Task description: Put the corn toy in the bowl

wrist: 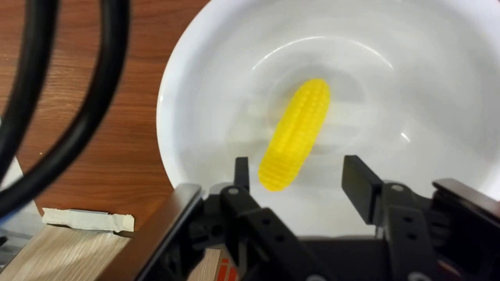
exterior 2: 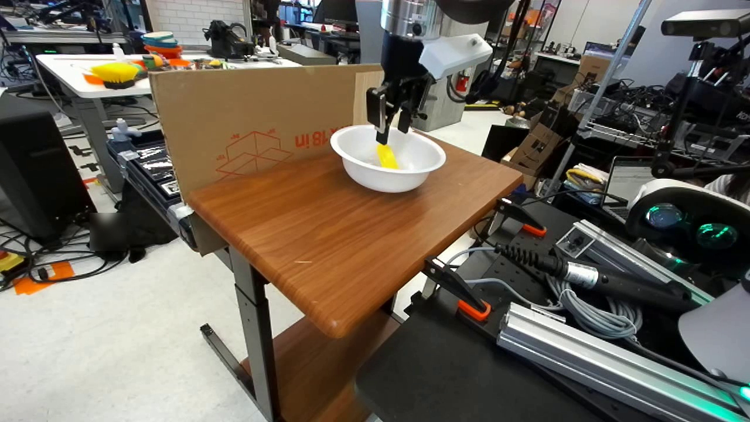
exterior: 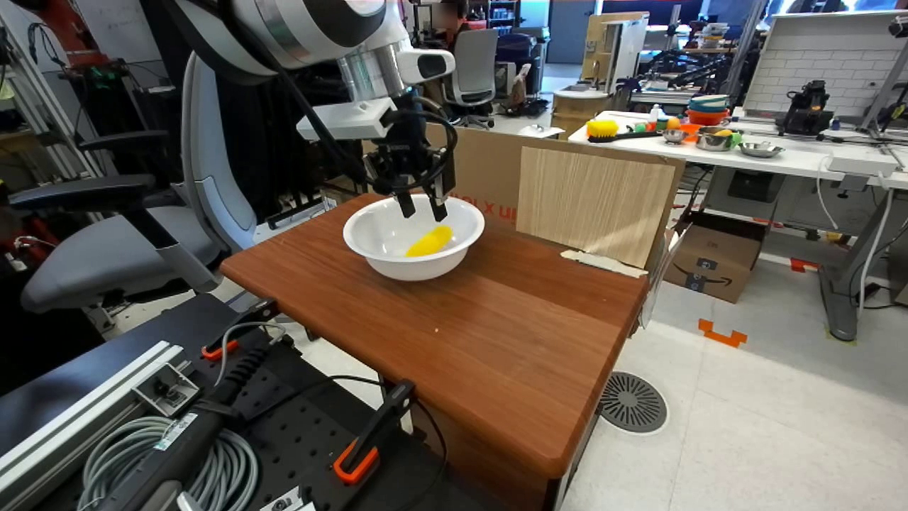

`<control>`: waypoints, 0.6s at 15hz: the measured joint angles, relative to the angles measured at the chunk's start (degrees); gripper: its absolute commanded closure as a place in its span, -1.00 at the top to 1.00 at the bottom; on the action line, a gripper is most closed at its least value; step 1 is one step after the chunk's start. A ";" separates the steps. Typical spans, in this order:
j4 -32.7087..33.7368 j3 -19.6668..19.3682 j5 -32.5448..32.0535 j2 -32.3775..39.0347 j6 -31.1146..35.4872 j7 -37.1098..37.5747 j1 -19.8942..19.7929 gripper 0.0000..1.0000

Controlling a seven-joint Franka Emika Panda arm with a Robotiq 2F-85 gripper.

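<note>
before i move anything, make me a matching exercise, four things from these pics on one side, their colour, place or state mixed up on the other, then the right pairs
Things
1. corn toy
2. bowl
3. end effector
4. tabletop

Colours, places, states
A. open
B. yellow, lying inside the bowl
C. brown, under the bowl
D. white, wide and round

Right pairs: 1-B; 2-D; 3-A; 4-C
</note>
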 measured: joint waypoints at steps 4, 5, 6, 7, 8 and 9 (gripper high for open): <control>-0.01 0.00 0.00 -0.28 0.00 0.07 0.00 1.00; -0.07 0.00 0.00 -0.64 0.00 0.03 -0.01 1.00; -0.32 -0.03 0.00 -1.26 0.00 -0.07 -0.04 1.00; -0.72 -0.05 0.00 -2.17 0.00 -0.28 -0.18 1.00; -1.39 -0.10 0.00 -3.43 0.00 -0.71 -0.45 1.00; -2.28 -0.21 0.00 -4.93 0.00 -1.16 -0.78 1.00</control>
